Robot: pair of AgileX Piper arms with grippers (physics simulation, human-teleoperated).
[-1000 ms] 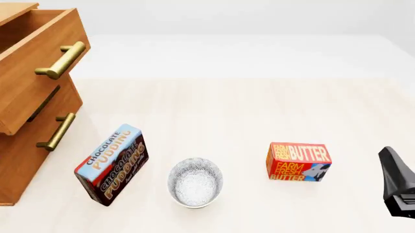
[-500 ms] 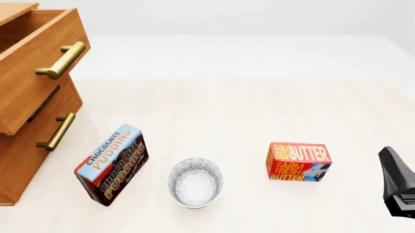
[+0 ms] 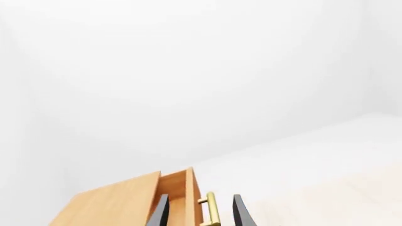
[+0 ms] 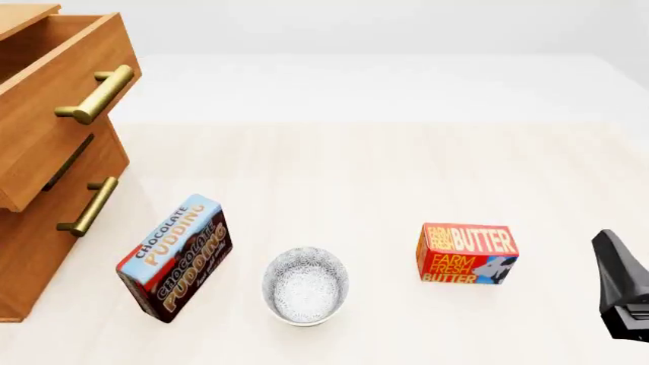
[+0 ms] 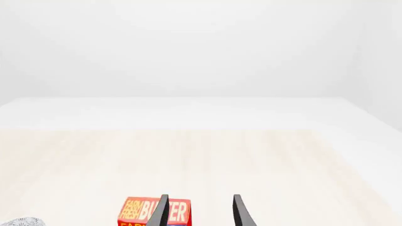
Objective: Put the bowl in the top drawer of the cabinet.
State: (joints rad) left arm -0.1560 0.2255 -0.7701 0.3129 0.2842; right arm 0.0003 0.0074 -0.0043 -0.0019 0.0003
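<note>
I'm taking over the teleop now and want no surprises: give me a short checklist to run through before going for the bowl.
1. Top drawer pulled out of the cabinet: ok.
2. Bowl upright on the table, standing apart from the pudding box and the butter box: ok.
3. Right gripper open and empty: ok.
4. Left gripper open and empty: ok; it does not appear in the front view.
5. Drawer interior free for the bowl: cannot tell, most of it is out of frame.

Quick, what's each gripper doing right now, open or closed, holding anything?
Left gripper: open, holding nothing.
Right gripper: open, holding nothing.
</note>
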